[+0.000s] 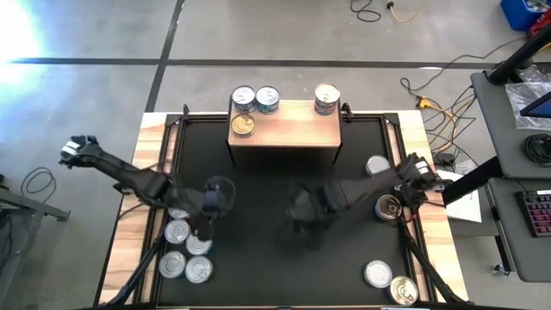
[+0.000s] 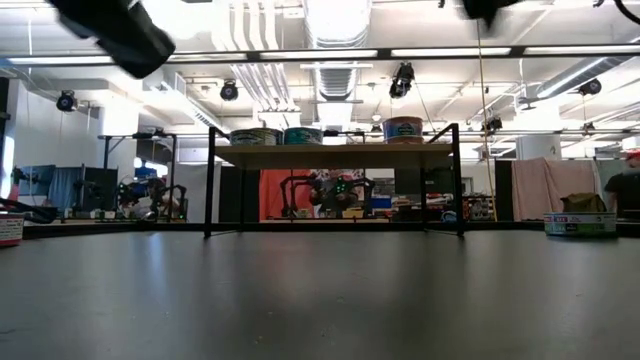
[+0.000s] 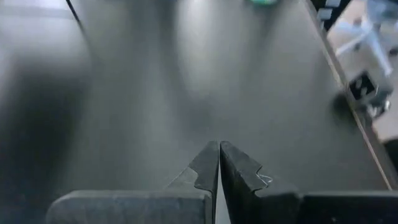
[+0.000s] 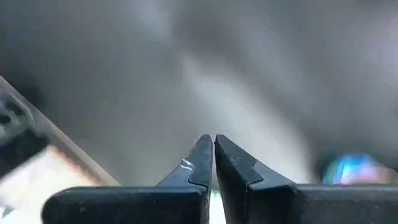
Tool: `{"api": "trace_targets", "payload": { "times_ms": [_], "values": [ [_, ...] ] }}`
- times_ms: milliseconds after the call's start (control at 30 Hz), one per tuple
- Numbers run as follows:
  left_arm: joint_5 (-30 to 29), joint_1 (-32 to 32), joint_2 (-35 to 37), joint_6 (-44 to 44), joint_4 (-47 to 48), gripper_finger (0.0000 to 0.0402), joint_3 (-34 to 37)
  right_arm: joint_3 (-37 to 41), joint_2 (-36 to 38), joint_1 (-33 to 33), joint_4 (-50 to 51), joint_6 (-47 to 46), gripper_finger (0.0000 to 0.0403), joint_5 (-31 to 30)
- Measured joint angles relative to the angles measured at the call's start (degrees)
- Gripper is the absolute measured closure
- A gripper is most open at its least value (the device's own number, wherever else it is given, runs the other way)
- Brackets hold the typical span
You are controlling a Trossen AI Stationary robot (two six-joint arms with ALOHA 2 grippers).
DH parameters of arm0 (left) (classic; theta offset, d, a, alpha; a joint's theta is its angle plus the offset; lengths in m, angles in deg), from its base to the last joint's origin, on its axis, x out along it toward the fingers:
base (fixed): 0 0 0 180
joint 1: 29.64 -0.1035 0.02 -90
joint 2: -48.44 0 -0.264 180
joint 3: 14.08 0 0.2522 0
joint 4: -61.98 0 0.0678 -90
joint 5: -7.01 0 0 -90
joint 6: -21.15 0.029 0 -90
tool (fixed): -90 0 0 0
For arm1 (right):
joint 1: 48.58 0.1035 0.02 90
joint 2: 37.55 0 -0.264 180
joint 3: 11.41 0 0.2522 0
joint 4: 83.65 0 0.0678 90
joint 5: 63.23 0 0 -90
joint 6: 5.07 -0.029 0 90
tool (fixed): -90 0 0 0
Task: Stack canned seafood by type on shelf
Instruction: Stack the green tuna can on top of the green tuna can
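In the high view, a small wooden shelf sits at the top middle of a big black mat. Four tins are on the shelf. Two silver tins stand side by side at its upper left corner. One gold tin sits just below them. One more silver tin stands alone at the upper right corner of the shelf.

In the low view the shelf shows in the middle of the picture on thin black legs. Three tins can be seen on top: two close together on the left and one on the right.

More tins lie on the mat. At the lower left of the high view there are at least four silver tins in a bunch, and the left arm may hide another. On the right side there is one silver tin and one open-looking dark tin beside the right arm. At the lower right there are two more, one silver and one gold.

The left gripper hangs over the mat at the left of the middle, just above the bunch of tins. In the left wrist view its two fingers are pressed together with nothing between them.

The right gripper hangs over the bare middle of the mat. In the right wrist view its fingers are pressed together too, and they hold nothing.
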Motion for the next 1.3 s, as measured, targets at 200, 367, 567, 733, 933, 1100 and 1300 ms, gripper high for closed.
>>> {"api": "trace_targets", "payload": {
  "times_ms": [200,367,567,733,933,1100,1300],
  "values": [
    [-1.60,8.21,-7.05,-7.80,0.48,0.0400,0.52,11.39,0.08,8.95,0.12,-5.70,0.0390,11.15],
    [4.49,12.96,-12.19,-12.77,4.36,0.0400,-2.44,21.39,-0.05,14.99,-8.72,-8.81,0.0390,14.45],
    [20.20,15.26,-17.51,-16.83,21.14,0.0400,-10.96,31.57,-0.05,18.35,-26.77,-15.51,0.0390,15.39],
    [33.98,17.52,-20.93,-18.67,26.10,0.0401,-13.37,35.34,-0.05,18.25,-36.17,-17.98,0.0390,15.30],
    [33.25,21.36,-28.07,-15.21,21.60,0.0401,-13.28,35.75,-0.05,18.05,-37.01,-16.63,0.0390,13.90],
    [28.52,21.37,-34.43,-8.56,14.83,0.0401,-13.20,34.49,-0.05,17.90,-36.90,-16.63,0.0390,13.96],
    [11.61,16.50,-34.57,3.41,5.12,0.0401,-13.20,28.45,-0.05,17.92,-37.05,-15.54,0.0390,12.44]
  ]
}}
